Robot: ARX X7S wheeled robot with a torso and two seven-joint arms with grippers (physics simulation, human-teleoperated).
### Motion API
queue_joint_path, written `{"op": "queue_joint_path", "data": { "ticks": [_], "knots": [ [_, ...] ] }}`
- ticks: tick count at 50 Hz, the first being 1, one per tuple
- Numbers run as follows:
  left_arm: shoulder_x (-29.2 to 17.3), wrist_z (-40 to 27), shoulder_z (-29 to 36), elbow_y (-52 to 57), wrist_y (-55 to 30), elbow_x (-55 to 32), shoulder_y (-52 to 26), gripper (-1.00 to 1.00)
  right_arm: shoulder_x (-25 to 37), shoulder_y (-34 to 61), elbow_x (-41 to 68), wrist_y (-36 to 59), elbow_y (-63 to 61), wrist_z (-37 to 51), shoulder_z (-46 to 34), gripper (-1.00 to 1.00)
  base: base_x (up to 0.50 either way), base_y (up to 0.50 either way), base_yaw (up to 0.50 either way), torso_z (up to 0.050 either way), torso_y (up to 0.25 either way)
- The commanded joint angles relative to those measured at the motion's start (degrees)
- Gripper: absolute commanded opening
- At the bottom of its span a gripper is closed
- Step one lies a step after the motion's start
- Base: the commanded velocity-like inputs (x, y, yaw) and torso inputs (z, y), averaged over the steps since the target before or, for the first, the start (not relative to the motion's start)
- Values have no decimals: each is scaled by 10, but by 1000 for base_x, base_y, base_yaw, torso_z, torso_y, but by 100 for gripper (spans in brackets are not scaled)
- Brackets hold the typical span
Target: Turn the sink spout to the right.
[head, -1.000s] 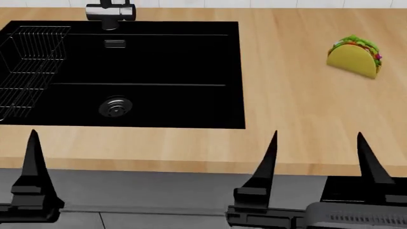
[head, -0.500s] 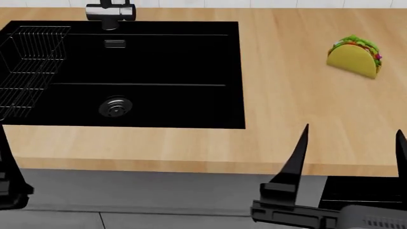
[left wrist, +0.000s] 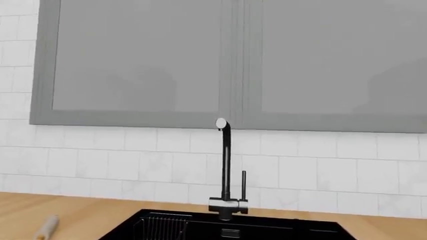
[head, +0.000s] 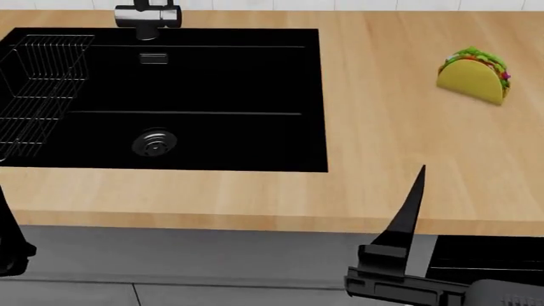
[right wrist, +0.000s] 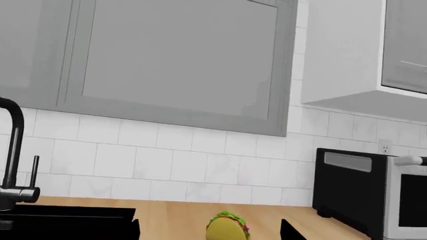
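The sink spout (left wrist: 226,160) is a tall black tube curving over at its top, rising from a short chrome cylinder (left wrist: 228,205); a thin black lever rod (left wrist: 243,184) stands beside it. Its base shows at the head view's top (head: 146,16), and the spout shows at the edge of the right wrist view (right wrist: 13,145). The black sink (head: 213,137) has a round drain (head: 154,143) and a wire rack (head: 38,89). My right gripper (right wrist: 211,231) is open and empty, low before the counter's front edge; one finger (head: 406,213) shows. Only a sliver of my left gripper (head: 7,239) shows.
A taco (head: 474,75) lies on the wooden counter (head: 399,127) right of the sink, straight ahead of the right gripper. A black toaster oven (right wrist: 353,192) stands at the counter's far right. A pale roller-like object (left wrist: 47,227) lies left of the sink. Grey wall cabinets hang above.
Both arms have swung outward. The right gripper moved right, its second finger leaving the head view. The left gripper moved left, almost out of the head view.
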Motion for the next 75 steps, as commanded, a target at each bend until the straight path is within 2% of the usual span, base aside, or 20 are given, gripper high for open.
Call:
{"op": "queue_joint_path", "data": {
  "ticks": [1, 46, 75],
  "knots": [
    [-2, 0, -1, 0, 9, -9, 3, 100, 2, -12, 11, -25, -8, -2, 13, 100, 0, 0, 0, 0, 0],
    [-17, -14, 15, 0, 4, -18, -6, 100, 19, -14, 29, -33, -5, 12, 5, 100, 24, 339, 0, 0, 0],
    [-27, -18, 25, -3, 14, -18, -2, 100, 27, -13, 42, -32, -3, 25, 4, 100, 251, 176, 0, 0, 0]
  ]
}}
